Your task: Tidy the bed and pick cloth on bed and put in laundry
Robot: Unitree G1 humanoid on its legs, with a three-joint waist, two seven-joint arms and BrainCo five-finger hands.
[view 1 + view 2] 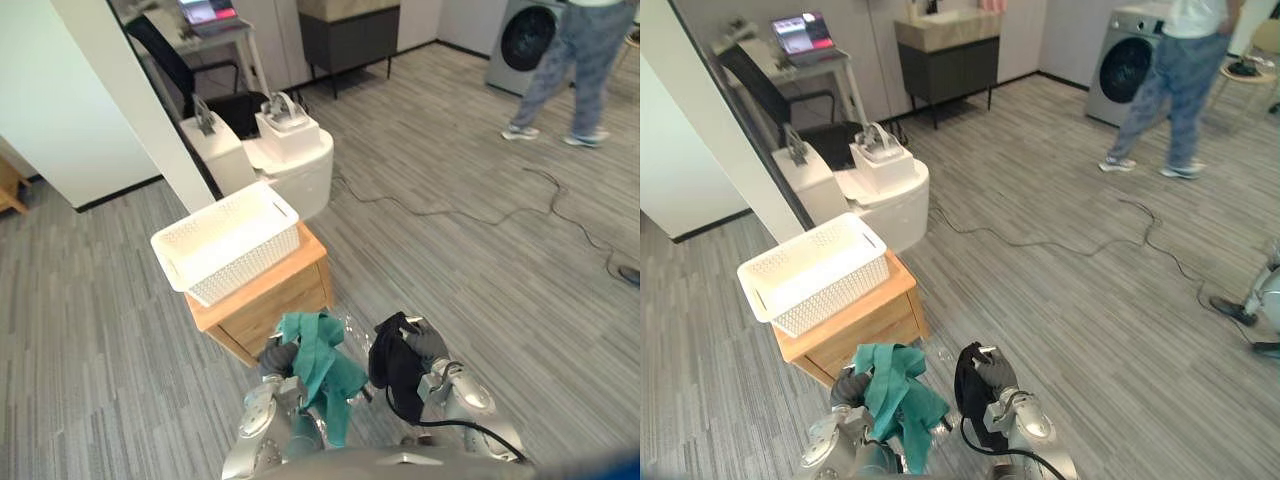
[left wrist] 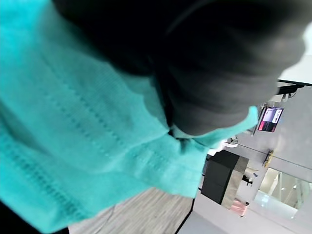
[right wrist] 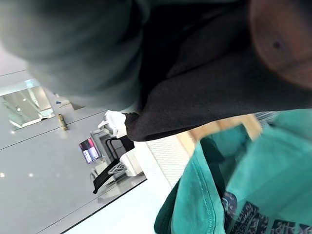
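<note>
Left hand (image 1: pixel 274 356): near centre, fingers closed on a teal cloth (image 1: pixel 322 368) that hangs loose below the grip. Right hand (image 1: pixel 430 350): just right of it, closed on a bunched black cloth (image 1: pixel 393 366); the two cloths are carried side by side, close but apart. Washing machine (image 1: pixel 524 38): far right, with a person (image 1: pixel 578 62) walking in front of it. Wooden cabinet (image 1: pixel 282 297): directly beyond the hands, slightly left. White laundry basket (image 1: pixel 247 266): on the cabinet top, overhanging its far-left edge, open side up, nothing in it. Floor cable (image 1: pixel 470 212): trailing across the boards to the right. Status: both cloths in hand, neither yet in the basket. Risks, as judged: the teal cloth's long tail may catch the cabinet's near corner or drape over the basket rim instead of dropping inside; a release made short of the rim would put it on the floor; a nudge from either arm could tip the overhanging basket off the far-left edge; the black cloth may cling to the fingers on release.
</note>
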